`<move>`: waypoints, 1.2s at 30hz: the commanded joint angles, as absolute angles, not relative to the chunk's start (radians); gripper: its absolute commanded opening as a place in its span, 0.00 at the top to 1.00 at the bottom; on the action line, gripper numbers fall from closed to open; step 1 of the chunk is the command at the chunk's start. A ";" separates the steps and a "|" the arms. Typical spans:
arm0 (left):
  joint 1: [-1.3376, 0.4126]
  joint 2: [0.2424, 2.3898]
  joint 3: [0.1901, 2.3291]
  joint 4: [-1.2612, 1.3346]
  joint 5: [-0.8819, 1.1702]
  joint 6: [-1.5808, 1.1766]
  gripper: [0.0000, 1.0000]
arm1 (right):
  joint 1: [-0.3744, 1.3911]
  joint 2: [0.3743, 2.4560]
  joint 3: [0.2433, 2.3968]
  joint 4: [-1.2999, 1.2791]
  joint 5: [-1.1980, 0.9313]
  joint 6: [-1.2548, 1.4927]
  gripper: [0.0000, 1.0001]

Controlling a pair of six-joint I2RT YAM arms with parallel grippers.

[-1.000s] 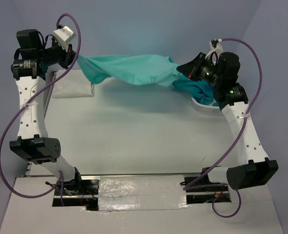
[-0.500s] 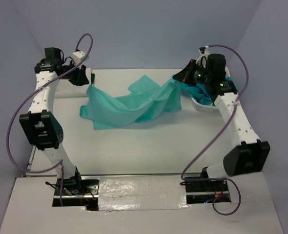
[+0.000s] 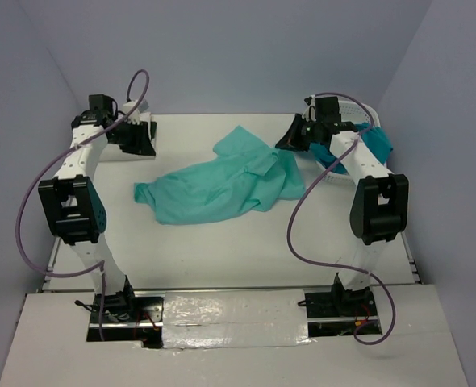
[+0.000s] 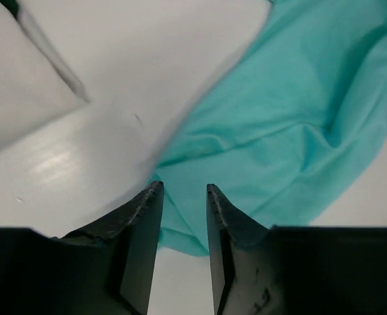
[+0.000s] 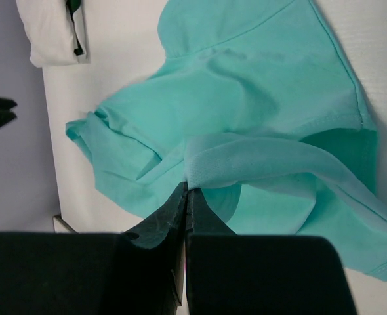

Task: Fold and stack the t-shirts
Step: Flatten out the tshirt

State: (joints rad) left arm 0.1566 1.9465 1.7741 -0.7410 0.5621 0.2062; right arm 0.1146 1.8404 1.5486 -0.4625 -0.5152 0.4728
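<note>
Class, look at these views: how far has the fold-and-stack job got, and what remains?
Done: one folded white t-shirt lies at the far left. In hand: the aqua t-shirt lies rumpled mid-table, the right hand shut on a fold of it, the left hand open above its edge. Left: flatten, fold and stack it, then the darker teal t-shirt in the basket.

Top external: high behind arm bases [image 3: 117, 310], facing down across whole worktop [image 3: 222, 250] | left wrist: close, down past own left hand [image 4: 182, 189] | right wrist: close, down past own right hand [image 5: 185, 190] | shared in all three: aqua t-shirt [image 3: 214, 189]
</note>
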 commanded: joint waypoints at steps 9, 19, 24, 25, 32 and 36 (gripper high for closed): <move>0.060 1.922 1.502 -0.896 0.491 0.158 0.46 | 0.117 1.760 1.520 -0.446 -0.477 0.419 1.00; 0.049 1.890 1.416 -0.887 0.373 0.146 0.45 | 0.118 1.726 1.477 -0.434 -0.446 0.403 1.00; 0.049 1.894 1.393 -0.884 0.333 0.152 0.45 | 0.118 1.726 1.485 -0.451 -0.434 0.388 1.00; 0.049 1.891 1.390 -0.879 0.321 0.152 0.45 | 0.117 1.724 1.486 -0.453 -0.434 0.385 1.00; 0.049 1.894 1.359 -0.839 0.377 0.146 0.44 | 0.118 1.724 1.483 -0.453 -0.422 0.380 1.00; 0.048 1.916 1.359 -0.805 0.440 0.123 0.52 | 0.118 1.730 1.488 -0.460 -0.420 0.379 1.00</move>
